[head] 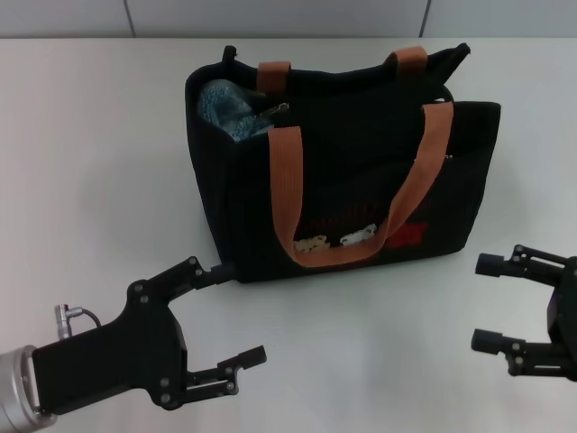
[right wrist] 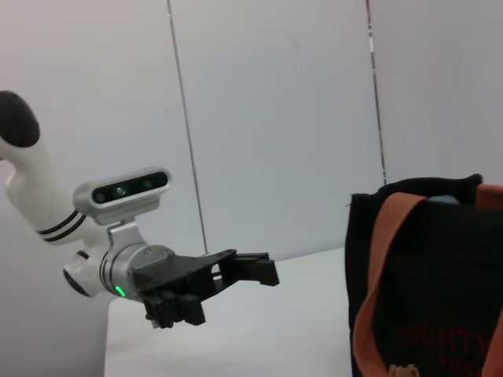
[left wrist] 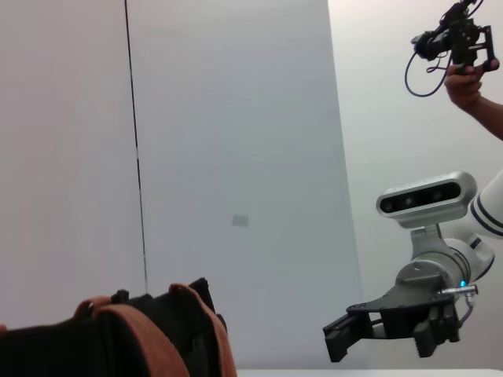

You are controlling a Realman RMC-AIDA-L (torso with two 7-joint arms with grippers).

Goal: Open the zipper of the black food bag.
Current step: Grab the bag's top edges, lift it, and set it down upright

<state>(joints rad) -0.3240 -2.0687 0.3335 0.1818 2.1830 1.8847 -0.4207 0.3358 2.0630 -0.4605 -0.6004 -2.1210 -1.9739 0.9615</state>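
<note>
Left gripper (head: 233, 316) sits nearest, jaws wide, near-left of the black food bag (head: 361, 171); right gripper (head: 491, 302) wide at near-right. Bag stands mid-counter (head: 90, 162), top gaping, zipper (head: 275, 110) pull at its far-left edge. Both grippers flank it, apparently clear for approach.

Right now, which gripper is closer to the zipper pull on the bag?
The left. The left gripper sits low off the bag's front left corner, on the side where the zipper pull lies. The right gripper sits open past the bag's opposite front corner, farther away.
</note>
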